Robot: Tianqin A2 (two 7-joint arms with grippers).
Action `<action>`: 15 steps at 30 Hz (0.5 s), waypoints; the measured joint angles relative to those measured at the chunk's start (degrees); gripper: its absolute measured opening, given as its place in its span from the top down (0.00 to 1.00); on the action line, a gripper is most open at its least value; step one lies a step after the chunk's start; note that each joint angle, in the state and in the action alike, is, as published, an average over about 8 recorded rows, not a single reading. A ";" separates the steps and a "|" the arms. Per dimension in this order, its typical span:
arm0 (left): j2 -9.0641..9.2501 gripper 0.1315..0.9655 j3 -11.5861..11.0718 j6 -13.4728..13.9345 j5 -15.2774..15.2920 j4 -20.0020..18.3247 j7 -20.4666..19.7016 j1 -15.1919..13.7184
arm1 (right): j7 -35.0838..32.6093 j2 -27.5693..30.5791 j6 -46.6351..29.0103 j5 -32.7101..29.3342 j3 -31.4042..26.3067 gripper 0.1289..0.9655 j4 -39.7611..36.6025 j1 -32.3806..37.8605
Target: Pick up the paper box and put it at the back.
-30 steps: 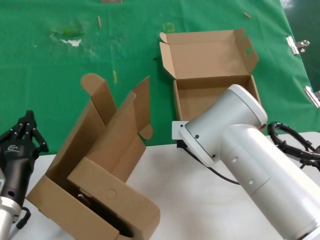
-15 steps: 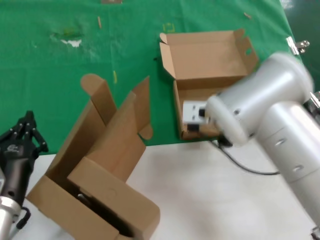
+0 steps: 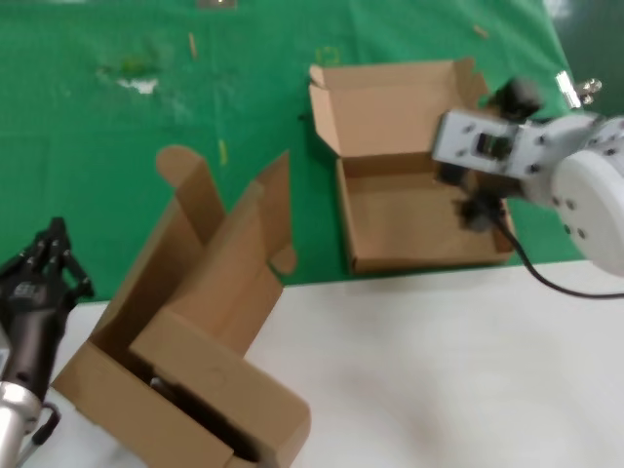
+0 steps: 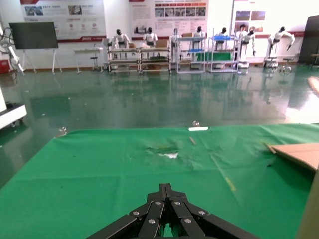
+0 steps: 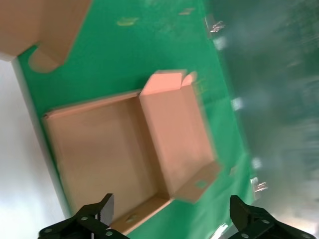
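The paper box (image 3: 414, 219) lies open on the green cloth (image 3: 244, 107), its lid (image 3: 390, 107) folded back toward the far side. My right gripper (image 3: 495, 154) hovers over the box's right side, open and empty. In the right wrist view the box (image 5: 124, 149) lies below the wide-open gripper (image 5: 169, 219), with its right wall and ear flap (image 5: 199, 184) between the jaws. My left gripper (image 3: 49, 258) is shut and parked at the front left; it also shows in the left wrist view (image 4: 172, 188).
A bigger brown carton (image 3: 195, 331) with raised flaps stands at the front left, half on the white tabletop (image 3: 439, 370). A whitish scuffed patch (image 3: 136, 80) marks the cloth at the far left. Metal clips (image 3: 580, 88) hold the cloth's right edge.
My right arm has swung from in front of the box to its right side, uncovering the box's tray. The box and the left arm have not moved.
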 joint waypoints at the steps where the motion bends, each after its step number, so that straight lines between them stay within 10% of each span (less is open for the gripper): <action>1: 0.00 0.99 0.00 0.00 0.00 0.00 0.00 0.00 | -0.22 0.14 0.63 0.49 0.34 0.28 0.20 -0.42; 15: 0.00 0.99 0.00 0.00 0.00 0.00 0.00 0.00 | -6.64 -0.53 13.52 14.96 3.20 0.28 -1.98 -7.09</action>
